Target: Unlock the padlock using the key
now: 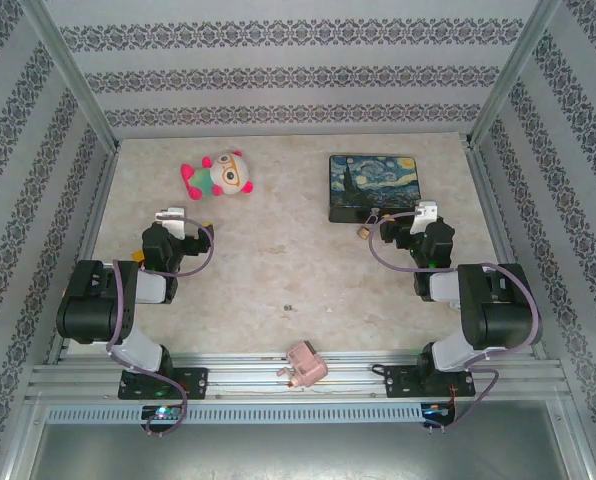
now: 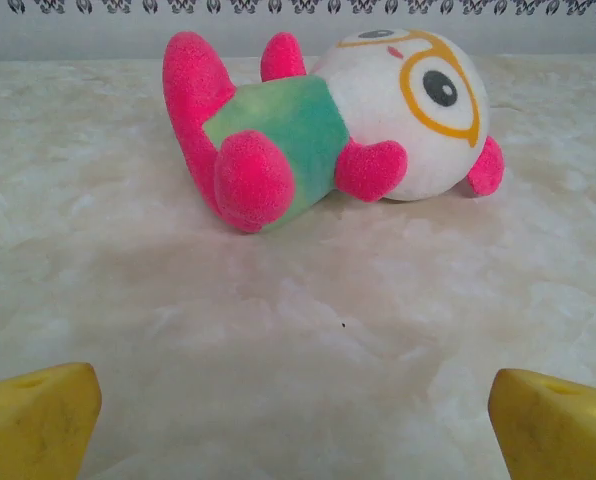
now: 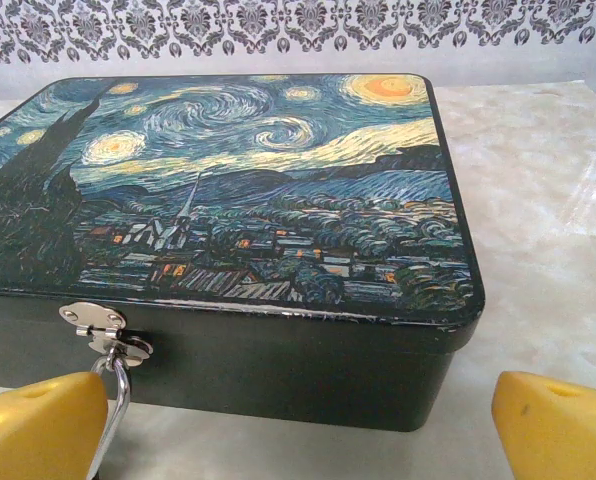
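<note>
Left hand (image 2: 298,425) and right hand (image 3: 298,430) gape wide, empty, the right perhaps grazing the padlock (image 3: 117,398).

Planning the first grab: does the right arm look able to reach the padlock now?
Probably yes: the open right claw faces the tin box, and nothing stands between it and the padlock on the hasp.
</note>
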